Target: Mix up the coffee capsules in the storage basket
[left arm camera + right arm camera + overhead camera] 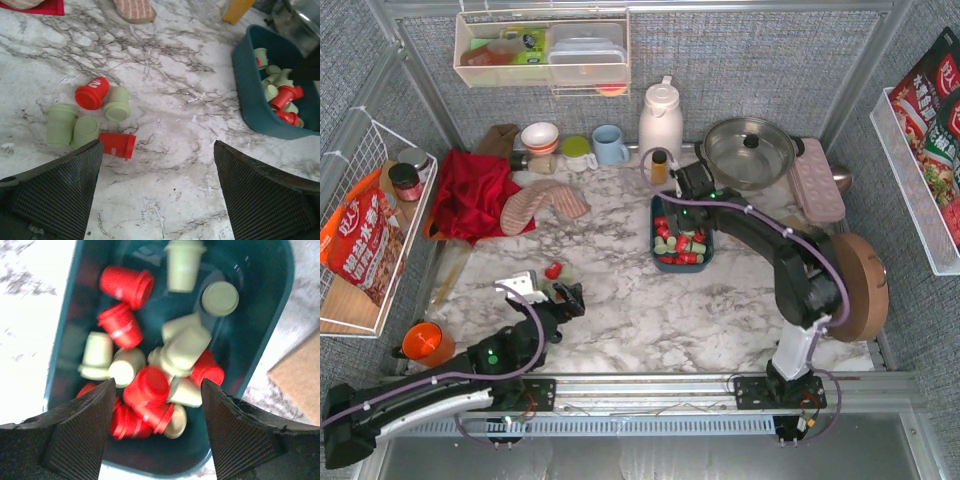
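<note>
Hovering right tool (157,390) over storage basket (281,315), coffee capsules (186,347) directly below

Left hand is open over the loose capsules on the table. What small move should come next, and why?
Probably lower the left hand onto the red capsule lying nearest it and close. Five loose capsules lie outside the storage basket, while the right hand hovers open over those already inside.
</note>
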